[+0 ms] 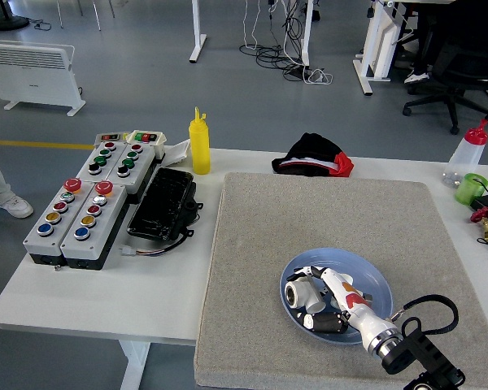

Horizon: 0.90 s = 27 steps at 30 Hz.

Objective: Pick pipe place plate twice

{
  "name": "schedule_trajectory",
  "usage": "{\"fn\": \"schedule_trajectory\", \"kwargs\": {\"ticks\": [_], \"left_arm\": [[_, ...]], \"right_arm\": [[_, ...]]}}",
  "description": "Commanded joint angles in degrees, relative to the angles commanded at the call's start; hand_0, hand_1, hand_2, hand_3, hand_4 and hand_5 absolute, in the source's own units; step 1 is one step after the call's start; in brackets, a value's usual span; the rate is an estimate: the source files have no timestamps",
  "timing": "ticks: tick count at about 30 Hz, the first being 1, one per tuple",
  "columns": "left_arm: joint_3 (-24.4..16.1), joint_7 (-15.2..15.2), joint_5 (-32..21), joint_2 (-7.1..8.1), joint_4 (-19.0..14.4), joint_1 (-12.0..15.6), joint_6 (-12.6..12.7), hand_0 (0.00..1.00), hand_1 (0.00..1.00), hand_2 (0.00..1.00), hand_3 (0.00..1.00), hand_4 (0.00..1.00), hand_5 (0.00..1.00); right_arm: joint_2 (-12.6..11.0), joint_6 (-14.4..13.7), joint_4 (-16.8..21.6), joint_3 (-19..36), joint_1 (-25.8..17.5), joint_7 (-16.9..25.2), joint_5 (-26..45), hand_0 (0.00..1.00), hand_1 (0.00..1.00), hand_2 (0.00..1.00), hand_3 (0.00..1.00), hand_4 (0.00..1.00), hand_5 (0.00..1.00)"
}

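A blue plate [366, 272] lies on the grey mat [325, 211] near the table's front right. My right hand [319, 299] comes in from the lower right and sits low over the plate's left part. Its fingers are curled around a white pipe fitting [296, 294], whose open end faces left just inside the plate's rim. The other white pipe seen on the plate earlier is hidden by my hand. My left arm is out of view.
Several grey button boxes [81, 211] and a black device [163, 203] stand at the left. A yellow squeeze bottle [199, 145] and a black and red cloth [313, 156] are at the back. A green cup [470, 188] and a red-capped bottle [470, 150] are at the far right.
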Motion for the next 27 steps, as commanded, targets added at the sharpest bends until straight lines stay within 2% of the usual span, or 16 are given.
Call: {"fn": "schedule_trajectory", "kwargs": {"ticks": [2,3,8,9,14,15,27], "left_arm": [[0.0,0.0,0.0,0.0,0.0,0.0,0.0,0.582,0.577,0.616,0.607,0.469,0.998],[0.0,0.0,0.0,0.0,0.0,0.0,0.0,0.582,0.577,0.616,0.607,0.47,0.998],[-0.1,0.0,0.0,0.0,0.0,0.0,0.0,0.582,0.577,0.616,0.607,0.47,0.998],[-0.1,0.0,0.0,0.0,0.0,0.0,0.0,0.582,0.576,0.616,0.606,0.47,0.998],[-0.1,0.1,0.1,0.0,0.0,0.1,0.0,0.582,0.576,0.616,0.606,0.47,0.998],[-0.1,0.1,0.1,0.0,0.0,0.1,0.0,0.582,0.577,0.616,0.606,0.47,0.998],[-0.2,0.3,0.3,0.0,-0.1,0.1,-0.1,0.582,0.576,0.615,0.606,0.472,0.998]], "right_arm": [[-0.1,0.2,0.0,0.1,-0.1,0.4,0.4,0.712,0.678,0.651,0.688,0.628,0.186],[-0.1,0.4,0.0,0.1,-0.1,0.5,0.4,0.808,0.743,0.737,0.718,0.68,0.244],[-0.1,1.0,-0.2,0.4,-0.1,0.6,0.3,0.808,0.743,0.737,0.718,0.68,0.244],[-0.1,1.1,-0.2,0.4,-0.1,0.5,0.2,0.974,0.907,0.96,0.875,0.731,0.291],[-0.2,0.8,-0.4,0.9,-0.1,0.8,0.0,0.974,0.907,0.96,0.875,0.731,0.291],[-0.2,0.7,-0.3,1.0,-0.1,0.9,0.0,0.998,0.936,0.998,0.968,0.762,0.304],[-0.6,-0.4,0.3,2.4,0.0,2.7,0.3,0.998,0.947,0.998,0.998,0.801,0.329]]}}
